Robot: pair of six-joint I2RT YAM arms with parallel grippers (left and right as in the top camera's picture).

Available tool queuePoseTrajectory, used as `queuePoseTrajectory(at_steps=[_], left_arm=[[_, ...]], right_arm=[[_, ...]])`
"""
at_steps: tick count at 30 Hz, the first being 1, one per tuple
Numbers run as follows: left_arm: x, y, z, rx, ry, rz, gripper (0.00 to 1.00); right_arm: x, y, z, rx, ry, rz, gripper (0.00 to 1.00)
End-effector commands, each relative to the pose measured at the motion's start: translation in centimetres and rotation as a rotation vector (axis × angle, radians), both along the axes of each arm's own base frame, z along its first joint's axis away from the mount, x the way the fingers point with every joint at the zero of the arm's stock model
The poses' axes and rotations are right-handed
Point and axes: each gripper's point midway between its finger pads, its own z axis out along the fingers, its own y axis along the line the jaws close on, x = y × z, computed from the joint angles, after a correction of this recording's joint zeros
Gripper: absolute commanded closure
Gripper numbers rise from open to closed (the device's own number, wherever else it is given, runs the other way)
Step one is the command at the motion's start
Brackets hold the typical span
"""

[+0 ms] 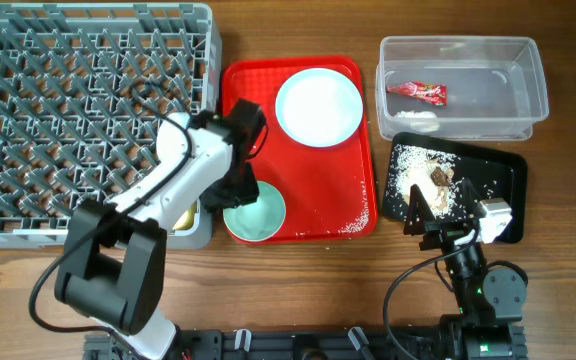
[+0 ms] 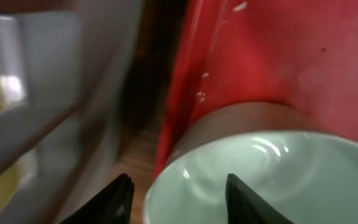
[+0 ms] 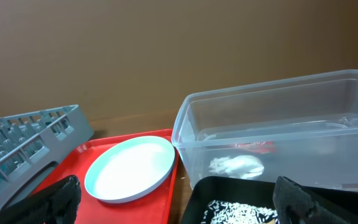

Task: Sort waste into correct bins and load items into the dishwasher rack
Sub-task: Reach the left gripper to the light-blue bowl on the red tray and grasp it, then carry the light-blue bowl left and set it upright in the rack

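Observation:
The light-green bowl (image 1: 258, 214) (image 2: 278, 180) sits on the front left corner of the red serving tray (image 1: 353, 190). My left gripper (image 1: 230, 190) (image 2: 179, 202) is open, with one finger outside the bowl's rim and one inside. The pale-blue plate (image 1: 318, 107) (image 3: 129, 168) lies on the tray's back right. The red wrapper (image 1: 417, 92) (image 3: 253, 147) lies in the clear tub (image 1: 523, 90) (image 3: 185, 134). Rice crumbs and brown bits (image 1: 430, 180) (image 3: 238, 214) lie on the black tray (image 1: 508, 165). My right gripper (image 1: 430, 218) (image 3: 182, 205) is open and empty at that tray's front edge. The pale-blue bowl, fork and spoon are out of view.
The grey dishwasher rack (image 1: 88, 110) (image 3: 30, 124) fills the left side. Something yellow (image 1: 183, 220) sits at its front right corner, partly hidden by my left arm. A white crumpled thing (image 1: 418, 120) (image 3: 236, 165) lies in the tub. A few crumbs lie on the red tray's front.

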Motion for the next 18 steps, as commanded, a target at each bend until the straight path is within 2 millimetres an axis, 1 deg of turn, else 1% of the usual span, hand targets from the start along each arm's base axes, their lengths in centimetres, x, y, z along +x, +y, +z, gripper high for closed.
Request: queuePoseTrajectory(at_steps=[1,2,4,7,9,11,12,14,15,16,17,18], left_arm=[[-1.2,-0.8,-1.2,-0.067,0.027,-0.061,0.56],[-1.4,-0.8,-1.6,-0.071,0.028,-0.06,0.63],[-1.6,-1.3,-1.7,-0.095,0.034,-0.061,0.77],[-1.4,-2.6,-1.4,-0.14,0.022,-0.077,0.91],[-1.0,-3.2,-0.5,-0.147,0.004,-0.093,0.96],[-0.1,-3.2,1.2,-0.122,-0.033,-0.102,0.96],[0.7,-2.6,2.7,-0.085,-0.066,-0.105,0.96],[2.3,-0.9,5.9,0.024,-0.145,-0.1,0.96],[3.3,0.6,8.1,0.113,-0.203,-0.079,0.96],[4.3,2.5,10.6,0.226,-0.268,-0.057,0.96],[4.9,4.1,12.6,0.322,-0.317,-0.039,0.96],[5.5,6.5,15.2,0.467,-0.383,-0.007,0.96]], right_arm=[[-0.1,0.2,0.3,0.002,-0.014,0.016,0.0],[-0.1,0.2,0.3,0.002,-0.014,0.016,0.0],[-0.1,0.2,0.3,0.002,-0.014,0.016,0.0],[-0.1,0.2,0.3,0.002,-0.014,0.016,0.0],[-0.1,0.2,0.3,0.002,-0.014,0.016,0.0],[-0.1,0.2,0.3,0.002,-0.014,0.016,0.0],[-0.1,0.2,0.3,0.002,-0.014,0.016,0.01],[-0.1,0.2,0.3,0.002,-0.014,0.016,0.0],[-0.1,0.2,0.3,0.002,-0.014,0.016,0.0],[-0.1,0.2,0.3,0.002,-0.014,0.016,0.0],[-0.1,0.2,0.3,0.002,-0.014,0.016,0.0],[-0.1,0.2,0.3,0.002,-0.014,0.016,0.0]])
